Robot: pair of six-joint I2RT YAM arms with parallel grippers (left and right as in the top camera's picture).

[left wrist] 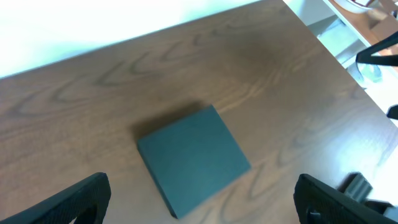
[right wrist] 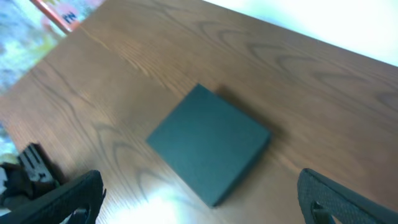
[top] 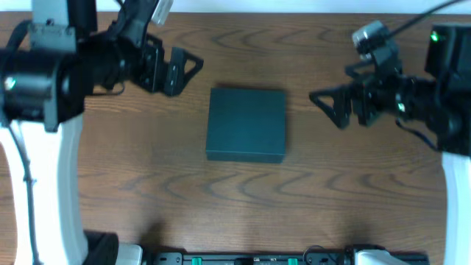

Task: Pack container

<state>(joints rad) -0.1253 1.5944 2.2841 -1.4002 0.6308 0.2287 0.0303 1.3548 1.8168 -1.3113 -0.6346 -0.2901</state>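
The container [top: 246, 124] is a dark, roughly square shallow box lying flat in the middle of the wooden table with its lid down. It also shows in the left wrist view as the container [left wrist: 191, 155] and in the right wrist view as the container [right wrist: 208, 143]. My left gripper [top: 188, 70] hovers to its upper left, open, nothing between its fingers [left wrist: 81, 199]. My right gripper [top: 325, 103] hovers to the box's right, open and empty, its fingers [right wrist: 336, 199] spread wide. Neither gripper touches the box.
The wooden table [top: 147, 184] runs the width of the view. A black fixture [top: 257, 258] lines the near edge. White shelving [left wrist: 336, 31] stands beyond the table's far right corner in the left wrist view.
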